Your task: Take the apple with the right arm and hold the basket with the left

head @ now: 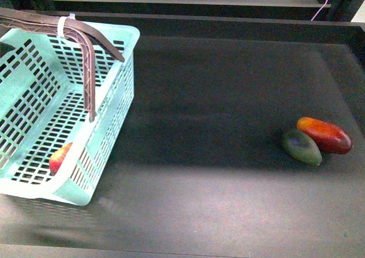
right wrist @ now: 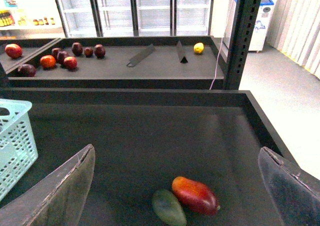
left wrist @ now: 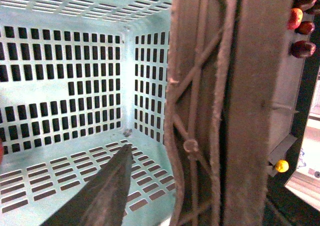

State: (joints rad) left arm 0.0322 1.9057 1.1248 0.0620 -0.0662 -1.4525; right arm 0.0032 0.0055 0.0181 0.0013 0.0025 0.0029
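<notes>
The aqua basket [head: 40, 107] sits tilted at the left of the dark table, its brown handle [head: 88, 64] swung up. The red and yellow apple [head: 60, 158] lies inside it against the near wall. My left gripper [left wrist: 165, 156] is open around the basket handle [left wrist: 225, 111]; one finger [left wrist: 100, 196] shows over the slotted floor [left wrist: 60, 171], the other shows beyond the handle. My right gripper [right wrist: 176, 150] is open and empty, above the table's right part, far from the apple. A basket corner [right wrist: 15, 136] shows in the right wrist view. Neither gripper shows in the front view.
A red-orange mango [head: 324, 134] and a dark green mango [head: 301, 146] lie touching at the table's right, also in the right wrist view [right wrist: 195, 194]. A raised rim [head: 228, 24] borders the table's far side. A rear shelf holds several dark red fruits [right wrist: 50, 58] and a yellow one [right wrist: 198, 47].
</notes>
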